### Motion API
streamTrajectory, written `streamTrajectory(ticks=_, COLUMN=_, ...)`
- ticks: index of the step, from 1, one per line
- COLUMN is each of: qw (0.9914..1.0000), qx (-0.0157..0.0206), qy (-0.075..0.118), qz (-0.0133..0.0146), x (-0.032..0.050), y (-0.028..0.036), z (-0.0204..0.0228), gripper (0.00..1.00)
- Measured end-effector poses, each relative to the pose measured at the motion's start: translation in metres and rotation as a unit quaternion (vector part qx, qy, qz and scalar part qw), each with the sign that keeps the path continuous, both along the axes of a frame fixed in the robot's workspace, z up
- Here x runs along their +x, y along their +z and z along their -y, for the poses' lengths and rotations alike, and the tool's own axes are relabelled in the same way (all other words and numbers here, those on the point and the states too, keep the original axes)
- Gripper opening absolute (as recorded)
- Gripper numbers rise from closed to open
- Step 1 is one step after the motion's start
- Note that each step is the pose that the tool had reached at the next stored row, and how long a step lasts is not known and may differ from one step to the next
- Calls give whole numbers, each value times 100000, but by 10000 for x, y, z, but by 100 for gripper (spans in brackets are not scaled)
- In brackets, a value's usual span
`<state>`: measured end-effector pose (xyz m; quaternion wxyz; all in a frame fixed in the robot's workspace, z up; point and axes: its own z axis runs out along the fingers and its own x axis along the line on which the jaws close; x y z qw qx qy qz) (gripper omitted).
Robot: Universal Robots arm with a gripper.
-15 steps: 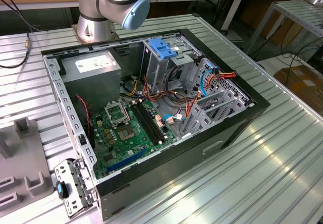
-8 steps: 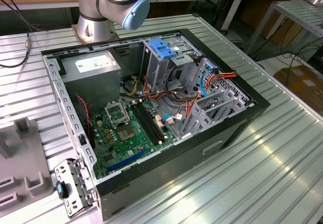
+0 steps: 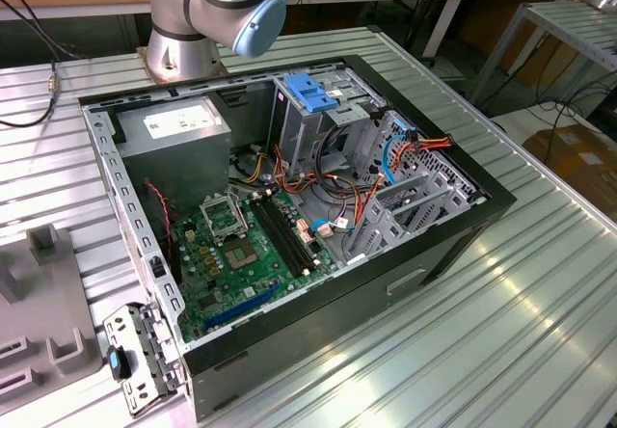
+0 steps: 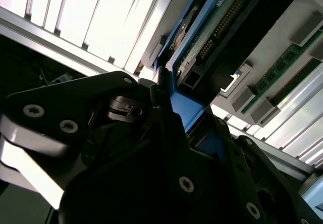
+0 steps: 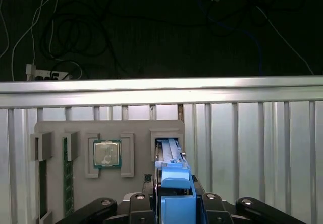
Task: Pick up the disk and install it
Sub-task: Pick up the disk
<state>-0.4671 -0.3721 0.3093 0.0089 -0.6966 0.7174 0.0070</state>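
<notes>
you've got the gripper [image 5: 176, 191] closed on the disk [image 5: 169, 156]: in both wrist views the jaws pinch its blue end tab from either side. in the first wrist view the disk stands on edge, blue carrier rails running away from the gripper, w/ its far end at a slot in the grey tray [image 5: 136, 128]. can't tell if that end is clear of the slot or seated in it. just beside the slot the tray holds a cpu chip [image 5: 107, 153] in a square pocket, and a green memory stick [image 5: 65, 176] lies in a long pocket nr the tray's other side. the tray rests on the slatted metal table [image 5: 252, 148]. in the second wrist view you see the disk's circuit-board face and connector pins, w/ the blue carrier edge alongside.

in the exterior view the open pc case [image 3: 120, 197] lies on its side on the table, arm base [image 3: 183, 38] just behind it. inside: motherboard [image 3: 241, 254] on the case floor, grey psu box [image 3: 183, 129] toward the exterior view's left, drive cage [image 3: 318, 124] w/ a blue latch [image 3: 310, 91] on top, and cable bundles between cage and board.
</notes>
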Motion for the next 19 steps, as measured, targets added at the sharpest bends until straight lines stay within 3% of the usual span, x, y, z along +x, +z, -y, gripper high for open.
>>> streamTrajectory(ticks=13, qw=100000, qx=-4, qy=-1, qz=-8, x=0, y=222, z=0, gripper=37)
streamTrajectory(ticks=19, qw=100000, qx=0, qy=0, qz=-2, x=0, y=289, z=0, gripper=37)
